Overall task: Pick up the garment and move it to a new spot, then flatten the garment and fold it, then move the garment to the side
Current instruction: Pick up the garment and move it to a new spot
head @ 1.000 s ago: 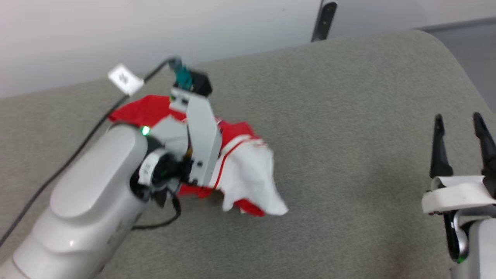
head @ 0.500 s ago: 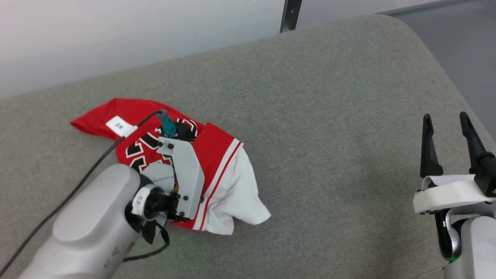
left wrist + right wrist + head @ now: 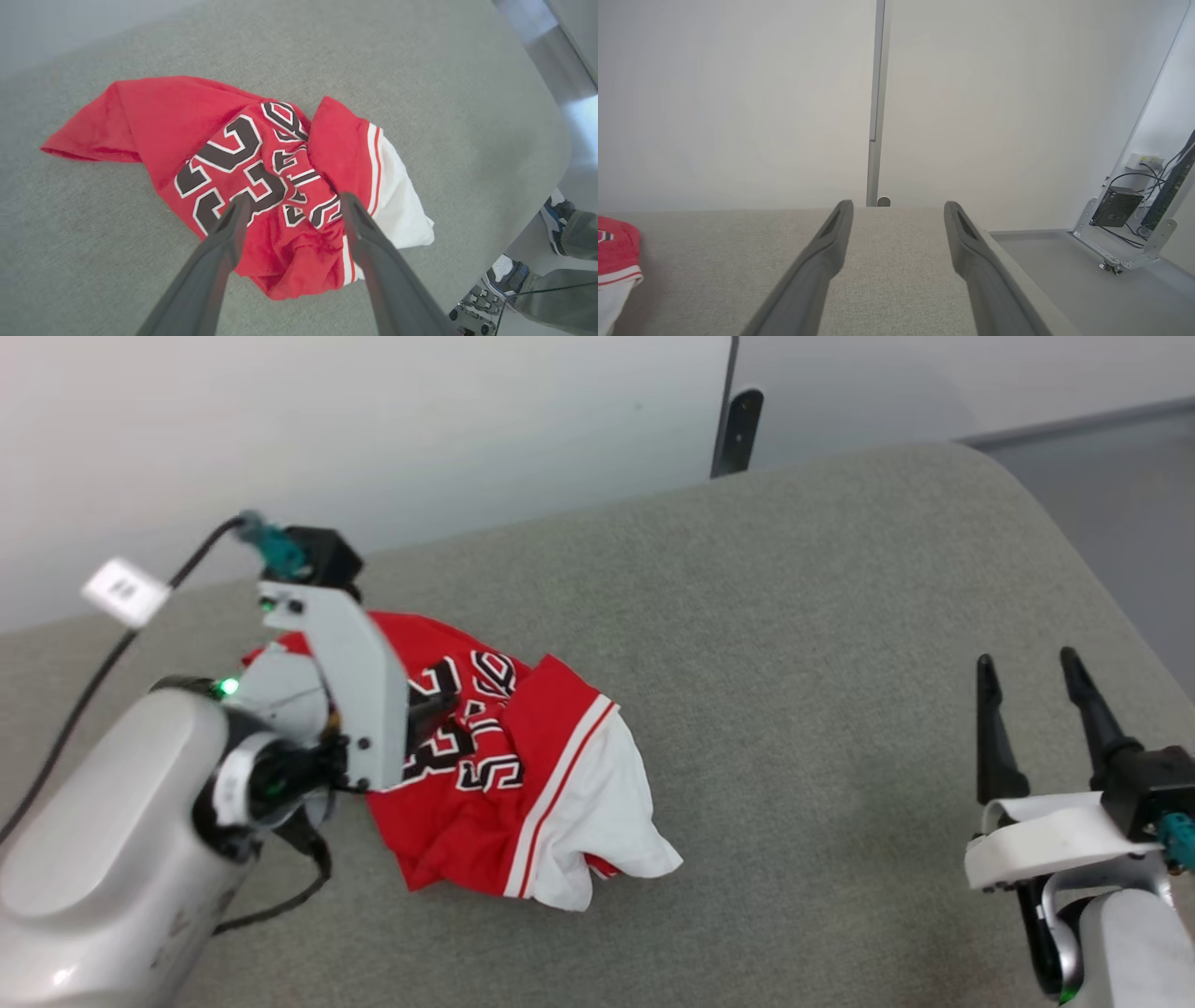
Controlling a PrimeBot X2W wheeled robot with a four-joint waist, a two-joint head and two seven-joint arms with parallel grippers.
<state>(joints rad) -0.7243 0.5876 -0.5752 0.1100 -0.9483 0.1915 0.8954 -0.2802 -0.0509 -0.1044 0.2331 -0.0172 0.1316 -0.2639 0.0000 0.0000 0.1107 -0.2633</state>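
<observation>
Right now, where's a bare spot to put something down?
Biggest bare patch: grey surface between the garment and the right gripper, jaws open. Also bare between garment and wall. Crowded where the left gripper hangs over the garment.

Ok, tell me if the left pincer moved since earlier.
Yes: the left pincer lifted off the crumpled red-and-white jersey, up-left towards the far edge of the grey padded table.

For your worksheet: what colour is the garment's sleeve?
The sleeve is white; clearest in left wrist view.
</observation>
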